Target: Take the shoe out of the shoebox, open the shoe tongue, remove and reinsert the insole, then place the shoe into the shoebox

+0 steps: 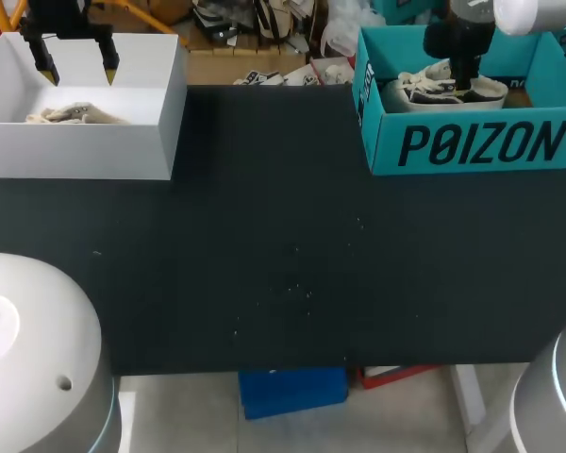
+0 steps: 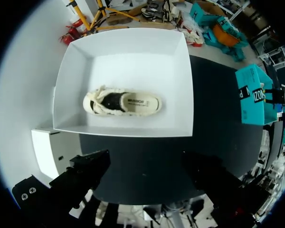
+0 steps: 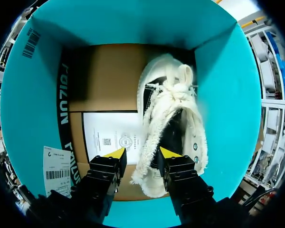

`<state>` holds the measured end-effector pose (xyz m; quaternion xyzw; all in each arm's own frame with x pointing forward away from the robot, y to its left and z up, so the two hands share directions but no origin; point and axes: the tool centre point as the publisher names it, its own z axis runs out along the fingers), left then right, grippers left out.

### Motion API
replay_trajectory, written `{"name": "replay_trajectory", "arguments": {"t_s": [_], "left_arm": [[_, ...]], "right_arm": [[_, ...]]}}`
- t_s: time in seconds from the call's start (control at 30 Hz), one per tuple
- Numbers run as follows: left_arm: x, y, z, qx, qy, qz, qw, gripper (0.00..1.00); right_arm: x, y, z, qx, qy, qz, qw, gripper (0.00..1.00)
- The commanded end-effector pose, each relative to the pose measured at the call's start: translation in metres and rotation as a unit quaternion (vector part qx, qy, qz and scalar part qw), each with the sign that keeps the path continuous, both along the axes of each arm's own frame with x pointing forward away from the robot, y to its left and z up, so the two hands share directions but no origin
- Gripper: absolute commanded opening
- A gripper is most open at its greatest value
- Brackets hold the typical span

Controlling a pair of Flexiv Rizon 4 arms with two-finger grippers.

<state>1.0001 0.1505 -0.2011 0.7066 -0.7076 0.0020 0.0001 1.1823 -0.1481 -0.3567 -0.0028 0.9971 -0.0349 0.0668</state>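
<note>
**Status: right gripper over shoe in teal shoebox, left gripper over white box**

Right arm: the right gripper point(image 3: 142, 154) is lowered inside the teal shoebox point(image 1: 472, 143), which stands at the far right corner of the black table point(image 1: 283, 264). Its two yellow-tipped fingers stand apart. The cream shoe point(image 3: 173, 118) lies on the box's brown cardboard floor, laces loose and fuzzy lining showing around the opening. One end of the shoe extends between and under the fingers. One fingertip sits over the shoe's opening, the other over the cardboard beside it. Contact probably has not been made, but the wrist view does not settle this.

Box contents: a white printed sheet point(image 3: 111, 135) lies flat on the floor just beside the shoe. A barcode label point(image 3: 57, 171) is stuck to the teal inner wall.

Left arm: the left gripper point(image 1: 76, 65) hangs above the white box point(image 1: 123, 142) at the far left of the table. Its fingers are spread wide with nothing between them. A second cream shoe point(image 2: 122, 102) lies in this box near the middle of its floor, well below the fingertips and clear of them.

The two boxes stand well apart, with bare table between them.
</note>
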Motion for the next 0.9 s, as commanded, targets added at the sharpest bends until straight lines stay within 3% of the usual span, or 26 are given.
{"name": "replay_trajectory", "arguments": {"t_s": [0.03, 0.43, 0.5, 0.57, 0.73, 0.9], "left_arm": [[0.0, 0.0, 0.001, 0.001, 0.001, 0.0, 1.0, 1.0], [0.0, 0.0, 0.001, 0.001, 0.001, 0.0, 1.0, 1.0], [0.0, 0.0, 0.001, 0.001, 0.001, 0.0, 1.0, 1.0], [0.0, 0.0, 0.001, 0.001, 0.001, 0.0, 1.0, 1.0], [0.0, 0.0, 0.001, 0.001, 0.001, 0.0, 1.0, 1.0], [0.0, 0.0, 0.001, 0.001, 0.001, 0.0, 1.0, 1.0]], "right_arm": [[0.011, -0.002, -0.017, -0.003, 0.007, -0.005, 1.0, 0.39], [0.01, -0.002, -0.045, -0.009, 0.015, -0.015, 1.0, 0.36], [0.01, -0.002, -0.048, -0.011, 0.015, -0.016, 1.0, 0.24], [0.01, -0.002, -0.049, -0.014, 0.012, -0.016, 1.0, 0.0], [0.011, -0.002, -0.044, -0.018, 0.005, -0.019, 1.0, 0.0], [0.008, -0.005, -0.025, -0.02, -0.004, -0.02, 1.0, 0.0]]}}
